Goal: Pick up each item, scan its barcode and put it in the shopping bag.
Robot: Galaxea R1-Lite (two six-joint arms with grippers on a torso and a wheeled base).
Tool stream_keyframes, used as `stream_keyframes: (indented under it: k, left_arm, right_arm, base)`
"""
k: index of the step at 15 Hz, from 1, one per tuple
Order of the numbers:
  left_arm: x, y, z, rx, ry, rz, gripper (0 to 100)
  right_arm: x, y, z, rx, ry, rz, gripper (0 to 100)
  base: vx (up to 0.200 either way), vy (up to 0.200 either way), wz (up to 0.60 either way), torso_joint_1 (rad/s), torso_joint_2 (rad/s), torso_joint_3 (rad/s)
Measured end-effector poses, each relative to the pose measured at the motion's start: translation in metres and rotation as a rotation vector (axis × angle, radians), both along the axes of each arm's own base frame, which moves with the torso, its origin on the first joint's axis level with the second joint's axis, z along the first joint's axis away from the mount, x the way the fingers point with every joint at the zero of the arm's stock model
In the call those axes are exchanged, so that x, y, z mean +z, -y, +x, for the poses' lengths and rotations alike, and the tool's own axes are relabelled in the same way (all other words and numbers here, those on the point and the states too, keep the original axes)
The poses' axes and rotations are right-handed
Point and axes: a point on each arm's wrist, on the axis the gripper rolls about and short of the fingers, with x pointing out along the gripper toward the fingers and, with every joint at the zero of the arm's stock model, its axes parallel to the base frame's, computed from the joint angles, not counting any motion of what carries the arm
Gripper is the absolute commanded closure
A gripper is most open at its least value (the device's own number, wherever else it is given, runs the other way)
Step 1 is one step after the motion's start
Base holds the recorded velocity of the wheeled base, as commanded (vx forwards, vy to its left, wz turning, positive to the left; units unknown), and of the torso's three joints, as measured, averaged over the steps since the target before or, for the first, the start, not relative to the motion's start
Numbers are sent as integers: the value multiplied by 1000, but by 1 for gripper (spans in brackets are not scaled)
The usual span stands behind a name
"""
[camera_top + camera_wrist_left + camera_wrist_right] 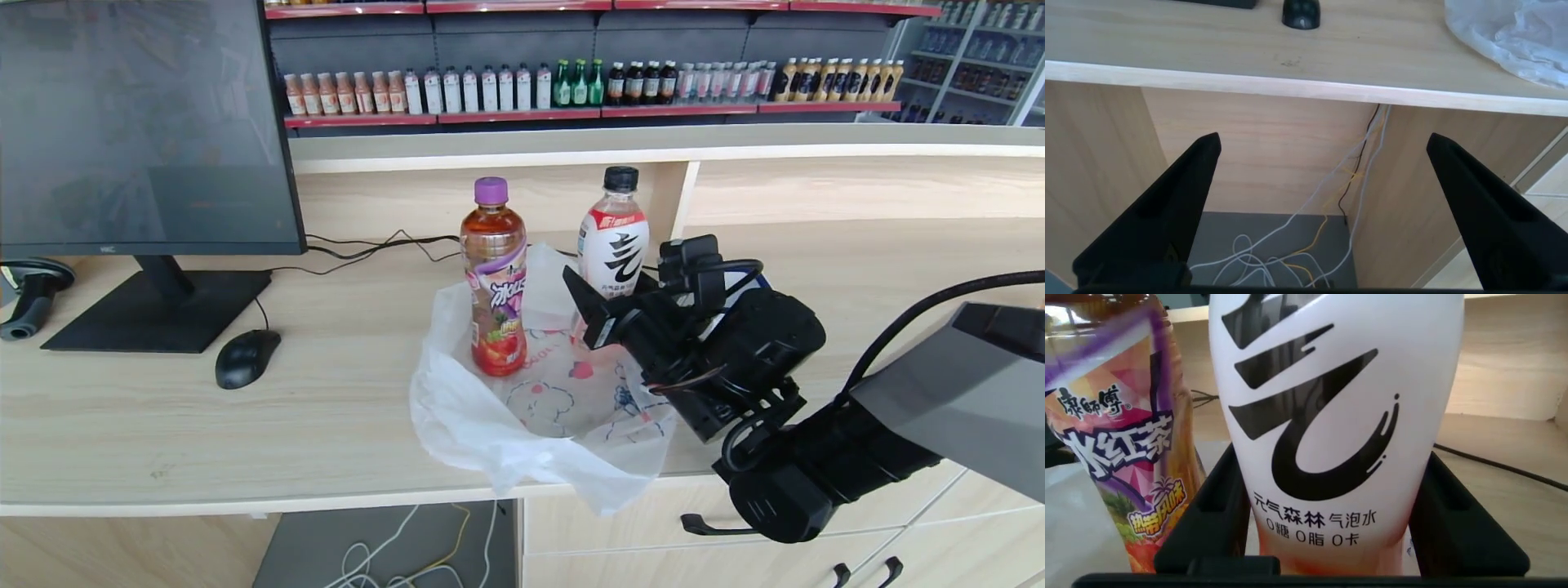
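Head view: tea bottle [493, 278] stands in shopping bag [457, 408]; right gripper [1335, 539] clamps white bottle [614, 237] at bag's rear, release apparently pending; left gripper [1323, 147] spread.

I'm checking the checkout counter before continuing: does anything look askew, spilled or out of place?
Nothing spilled; the tea bottle and white bottle stand upright. Only the shopping bag looks off: it lies crumpled flat, a corner drooping over the counter edge.

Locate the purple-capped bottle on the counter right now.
In the head view, the purple-capped bottle stands upright on the white plastic bag on the counter, just left of the white-labelled bottle and right of the mouse.
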Motion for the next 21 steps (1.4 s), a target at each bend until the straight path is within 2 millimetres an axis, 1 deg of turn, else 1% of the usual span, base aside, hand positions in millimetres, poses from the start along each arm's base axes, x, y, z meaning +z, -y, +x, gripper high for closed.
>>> stream_keyframes:
  k: [6,9,12,16,21]
  left_arm:
    - [0,0,0,0,0,0,0]
    - [0,0,0,0,0,0,0]
    - [0,0,0,0,0,0,0]
    - [0,0,0,1,0,0,0]
    - [0,0,0,0,0,0,0]
  right_arm:
    - [-9,-6,9,1,-11,3,100]
    - [-10,-7,14,-4,-1,9,100]
    - [-15,-9,17,-4,-7,8,100]
    - [-24,-7,15,-2,-42,-7,100]
    - [-27,-6,11,3,-61,-15,100]
  base:
    - [0,0,0,0,0,0]
    - [0,0,0,0,0,0]
    - [0,0,0,0,0,0]
    - [0,0,0,0,0,0]
    - [0,0,0,0,0,0]
